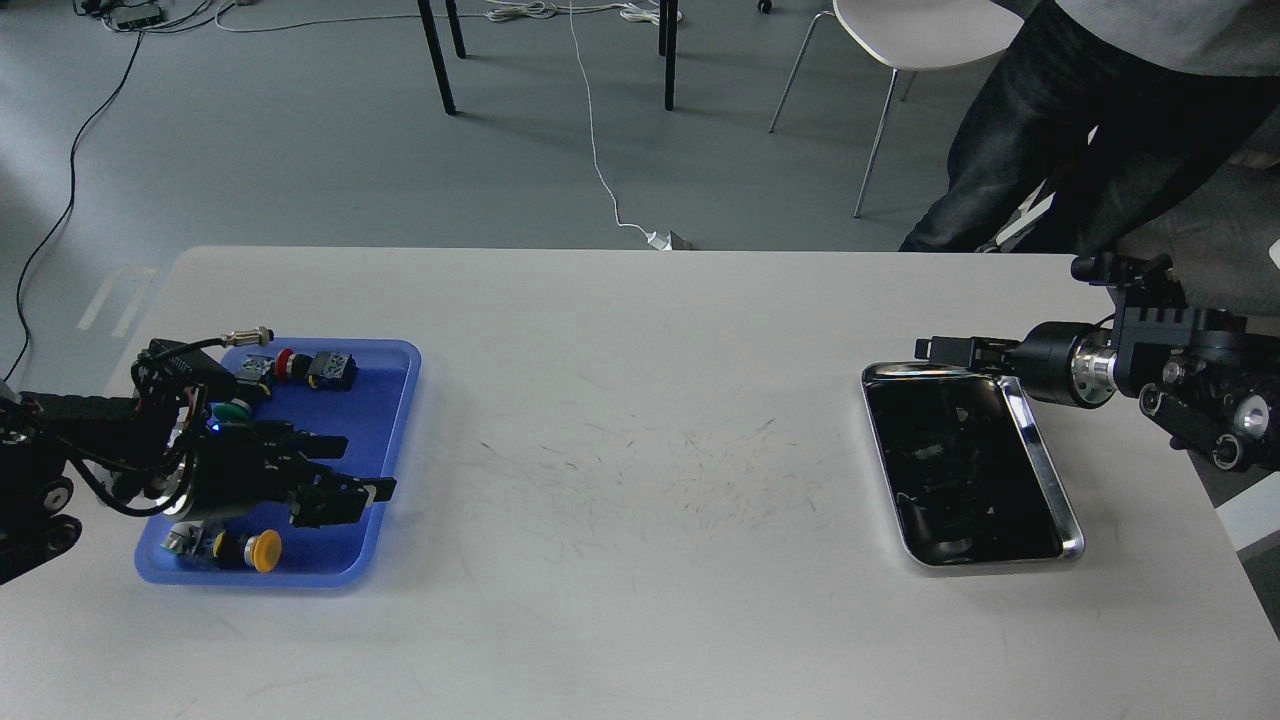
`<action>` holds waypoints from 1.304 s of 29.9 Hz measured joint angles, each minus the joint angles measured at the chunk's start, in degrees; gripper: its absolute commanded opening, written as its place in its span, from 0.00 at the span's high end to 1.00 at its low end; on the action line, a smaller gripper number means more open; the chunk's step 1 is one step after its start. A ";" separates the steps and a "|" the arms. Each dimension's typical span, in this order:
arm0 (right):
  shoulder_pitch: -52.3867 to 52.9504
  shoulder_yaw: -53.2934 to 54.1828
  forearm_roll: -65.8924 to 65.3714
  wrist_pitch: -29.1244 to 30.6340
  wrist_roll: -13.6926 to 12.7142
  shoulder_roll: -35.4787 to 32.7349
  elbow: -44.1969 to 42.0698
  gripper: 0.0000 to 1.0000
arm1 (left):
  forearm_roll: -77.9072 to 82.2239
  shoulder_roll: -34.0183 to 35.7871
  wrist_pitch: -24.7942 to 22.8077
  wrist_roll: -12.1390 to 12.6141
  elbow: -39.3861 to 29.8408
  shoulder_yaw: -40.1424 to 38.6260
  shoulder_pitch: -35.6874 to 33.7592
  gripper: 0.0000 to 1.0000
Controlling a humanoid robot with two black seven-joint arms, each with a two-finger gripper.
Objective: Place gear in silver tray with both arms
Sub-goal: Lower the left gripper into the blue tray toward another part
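My left fingers (345, 495) hang over the blue tray (395, 400), pointing toward the middle of the surface (640, 400). They are dark against dark, and I cannot tell whether they are apart or together, nor whether anything sits between them. Behind them my left arm (80, 440) runs back to the left edge, with black cables looping over the wrist and a small blue light showing there.

The blue tray lies near the left edge of the surface. In its far part lie a red button (285, 362) and a dark block (333, 370), just beside each other; a green button (230, 410) shows partly behind my wrist. At its near end lies a yellow button (265, 551) on a small dark body.

My right fingers (945, 350) are over the far rim of the silver tray (1045, 470), pointing left, toward the middle of the surface. They are seen small and dark, so I cannot tell their state either. Behind them come the black wrist, a silver ring (1092, 370) and my right arm (1200, 390), which enters from the right edge.

The silver tray rests near the right edge of the surface, well apart from the blue tray. Its long axis runs from far to near, slightly tilted, the near end lying further right. Its dark bottom gives mirror reflections; I cannot make out any object in it.
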 measured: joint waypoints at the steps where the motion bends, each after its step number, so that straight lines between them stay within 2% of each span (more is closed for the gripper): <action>1: 0.00 0.16 0.00 0.00 0.00 0.00 0.00 0.20 | 0.14 0.09 0.01 0.00 0.08 0.04 0.21 0.16; 18: -0.07 1.35 -0.01 -0.09 0.00 0.21 0.01 0.20 | 2.80 -0.10 0.32 0.00 5.22 0.46 1.25 0.22; 22: -0.15 1.72 -0.01 -0.09 0.00 0.26 0.01 0.20 | 2.90 -0.18 1.40 0.00 6.01 0.53 1.26 0.26; 31: -0.19 1.75 -0.01 -0.09 0.00 0.26 0.00 0.20 | 2.89 -1.14 2.02 0.00 6.84 1.01 1.64 0.29; 39: -0.19 1.75 -0.01 -0.09 0.00 0.04 -0.07 0.20 | 2.85 -3.22 4.85 0.00 10.33 2.89 1.70 0.32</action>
